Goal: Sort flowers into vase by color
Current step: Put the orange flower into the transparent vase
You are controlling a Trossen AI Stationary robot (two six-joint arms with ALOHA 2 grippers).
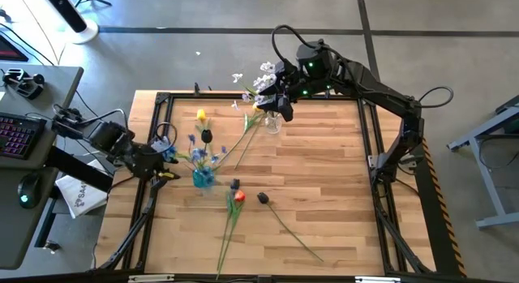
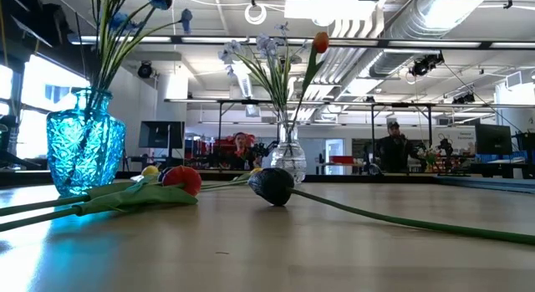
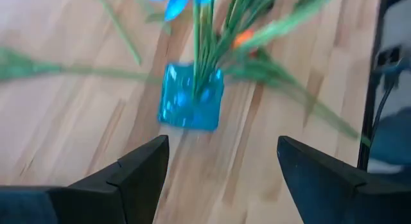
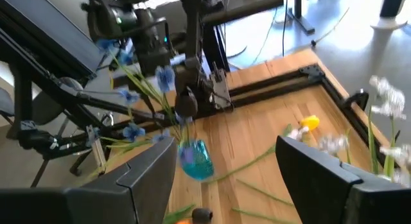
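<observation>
A blue glass vase point(image 1: 203, 178) point(image 2: 84, 150) point(image 3: 191, 99) stands near the table's left side and holds small blue blossoms. My left gripper point(image 1: 165, 160) point(image 3: 221, 147) is open just left of it, touching nothing. A clear vase point(image 1: 272, 122) point(image 2: 288, 162) near the far edge holds white-lilac sprigs point(image 2: 255, 49) and an orange-red tulip point(image 2: 320, 43). My right gripper point(image 1: 274, 93) point(image 4: 225, 147) hovers open above that vase. On the table lie a yellow tulip point(image 1: 201, 114) point(image 4: 309, 123), dark purple tulips point(image 1: 263, 199) point(image 2: 272, 185) and an orange-red tulip point(image 1: 238, 196).
A black frame point(image 1: 369, 137) runs along the table's edges. Long green stems point(image 1: 296, 234) stretch toward the near edge. Bare wood point(image 1: 324, 169) lies on the right half. A keyboard and mouse desk point(image 1: 24, 137) sits left of the table. People point(image 2: 393, 146) show in the room beyond.
</observation>
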